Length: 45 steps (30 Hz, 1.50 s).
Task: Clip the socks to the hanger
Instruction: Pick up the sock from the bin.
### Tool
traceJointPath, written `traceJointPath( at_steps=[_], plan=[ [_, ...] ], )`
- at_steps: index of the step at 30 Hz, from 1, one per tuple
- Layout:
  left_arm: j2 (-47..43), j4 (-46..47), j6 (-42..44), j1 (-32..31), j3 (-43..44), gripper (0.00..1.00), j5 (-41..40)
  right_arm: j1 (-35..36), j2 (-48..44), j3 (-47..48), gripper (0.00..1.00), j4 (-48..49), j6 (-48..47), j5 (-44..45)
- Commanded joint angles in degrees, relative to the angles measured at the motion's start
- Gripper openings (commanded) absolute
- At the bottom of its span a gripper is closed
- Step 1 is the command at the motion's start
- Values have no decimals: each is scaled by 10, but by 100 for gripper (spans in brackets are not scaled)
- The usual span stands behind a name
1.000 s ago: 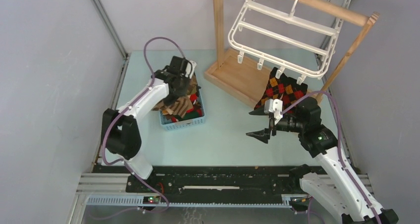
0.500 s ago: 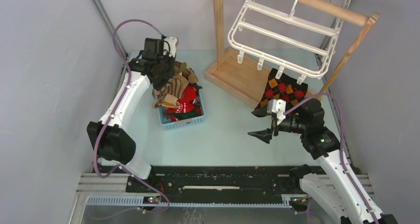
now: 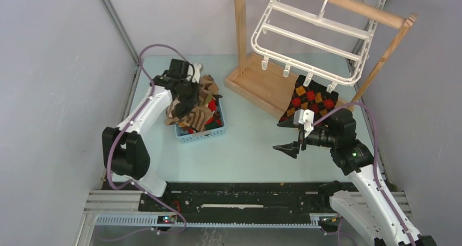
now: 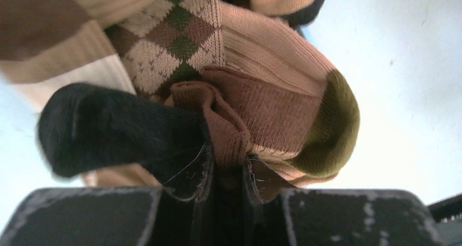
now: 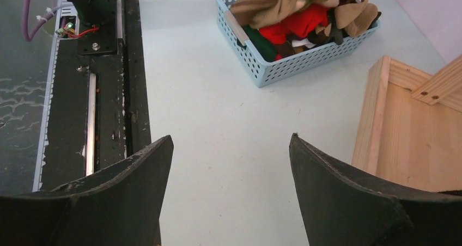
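In the left wrist view my left gripper is shut on a fold of a brown striped sock with an olive toe, and a black sock lies against its left finger. From above, the left gripper holds this bundle of socks over the blue basket. The white hanger hangs from the wooden rail, and a black argyle sock is clipped to its near edge. My right gripper stands open and empty just below that sock, its fingers spread over bare table.
The tan wooden stand has its base at back centre, with its round rail overhead. The blue basket holds more red, black and brown socks. A black rail runs along the near table edge. Grey walls close in both sides.
The left arm lifted the brown socks up and back left out of the basket, then swung them right again over it. The right arm has barely moved.
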Motion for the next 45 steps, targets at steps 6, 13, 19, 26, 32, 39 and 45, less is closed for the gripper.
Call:
traceJointPath(
  at_steps=[6, 13, 19, 26, 32, 39, 45],
  plan=[
    [11, 19, -57, -11, -98, 28, -4, 60, 18, -1, 85, 26, 5, 8],
    [-11, 41, -63, -5, -99, 46, -26, 190, 147, 39, 81, 128, -55, 117],
    [-63, 67, -69, 1, -110, 60, -16, 208, 316, 149, 53, 202, -7, 197],
    [-116, 117, -93, 10, -121, 66, 16, 234, 477, 261, 43, 247, 43, 288],
    [-96, 121, -86, 20, -125, 66, 34, 227, 592, 347, 49, 245, 35, 324],
    [-57, 115, -69, 19, -119, 68, 28, 179, 685, 400, 46, 282, 20, 327],
    [-3, 61, -52, 21, -114, 59, -62, 171, 724, 420, 43, 298, -13, 309]
  ],
)
